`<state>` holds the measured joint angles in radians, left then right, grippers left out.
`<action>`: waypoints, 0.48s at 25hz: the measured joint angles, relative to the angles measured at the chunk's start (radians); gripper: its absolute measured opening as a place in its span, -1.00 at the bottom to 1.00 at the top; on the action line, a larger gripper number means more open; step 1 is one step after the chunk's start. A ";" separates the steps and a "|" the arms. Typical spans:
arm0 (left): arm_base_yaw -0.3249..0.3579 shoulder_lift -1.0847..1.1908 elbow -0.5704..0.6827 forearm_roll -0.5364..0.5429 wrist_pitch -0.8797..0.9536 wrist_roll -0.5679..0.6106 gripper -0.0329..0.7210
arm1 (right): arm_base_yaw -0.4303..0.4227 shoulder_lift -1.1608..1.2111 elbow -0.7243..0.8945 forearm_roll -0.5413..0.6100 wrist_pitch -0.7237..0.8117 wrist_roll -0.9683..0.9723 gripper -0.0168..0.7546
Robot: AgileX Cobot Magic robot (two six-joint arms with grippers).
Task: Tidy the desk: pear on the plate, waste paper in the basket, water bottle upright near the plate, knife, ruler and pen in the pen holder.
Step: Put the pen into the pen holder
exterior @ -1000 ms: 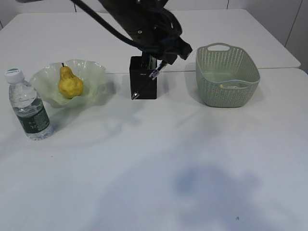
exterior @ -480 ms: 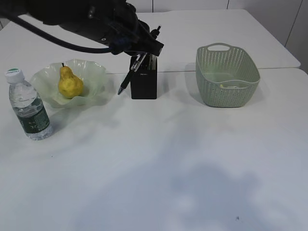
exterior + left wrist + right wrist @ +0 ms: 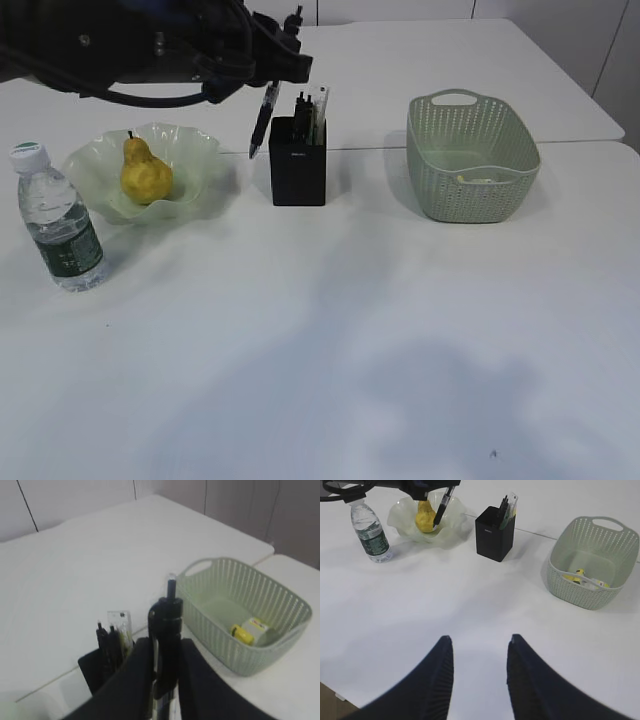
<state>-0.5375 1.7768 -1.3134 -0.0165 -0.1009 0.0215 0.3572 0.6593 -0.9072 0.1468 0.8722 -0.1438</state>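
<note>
White surface (image 3: 330,330) carries a black pen holder (image 3: 297,175) with an unreadable tiny white logo. Just above its left edge, the left pincer (image 3: 161,680) clamps a dark pen (image 3: 264,112), tip down. Left of the holder, the pear (image 3: 145,172) sits in the plate (image 3: 195,165); farther left stands the green-labelled water bottle (image 3: 58,222). The right pincer (image 3: 477,672) hangs open, empty.

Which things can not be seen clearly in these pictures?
- Pen holder contents: exterior view too small to tell knife from ruler.
- Pen tip: left wrist view, cut off by the bottom edge and covered by the left gripper.
- Basket contents: small, partly behind its wall in all views; only yellow and white scraps show.
</note>
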 joint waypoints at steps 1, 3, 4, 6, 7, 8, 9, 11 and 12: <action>0.004 0.000 0.000 -0.012 -0.025 0.000 -0.70 | 0.000 0.000 0.000 0.000 0.000 0.000 -0.18; 0.013 0.000 0.000 -0.032 -0.087 0.000 -0.70 | 0.000 0.000 0.000 0.002 0.000 0.000 -0.18; 0.015 0.000 0.000 -0.041 -0.113 0.000 -0.70 | 0.000 0.000 0.000 0.002 0.000 0.000 -0.18; 0.019 0.004 0.000 -0.049 -0.167 0.000 -0.70 | 0.000 0.000 0.000 0.005 0.000 0.000 -0.18; 0.019 0.011 0.000 -0.051 -0.191 0.000 -0.70 | 0.000 0.000 0.000 0.005 0.000 0.000 -0.18; 0.019 0.018 0.000 -0.053 -0.212 0.000 -0.70 | 0.000 0.000 0.000 0.006 0.000 0.000 -0.18; 0.019 0.023 0.000 -0.053 -0.236 0.000 -0.70 | 0.000 0.000 0.000 0.006 0.000 0.000 -0.18; 0.019 0.037 0.000 -0.053 -0.264 0.000 -0.70 | 0.000 0.000 0.000 0.008 0.004 0.000 -0.18; 0.019 0.038 0.000 -0.053 -0.267 0.000 -0.70 | 0.000 0.000 0.000 0.008 0.004 0.000 -0.18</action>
<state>-0.5181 1.8151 -1.3134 -0.0698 -0.3682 0.0215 0.3572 0.6593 -0.9072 0.1551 0.8762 -0.1438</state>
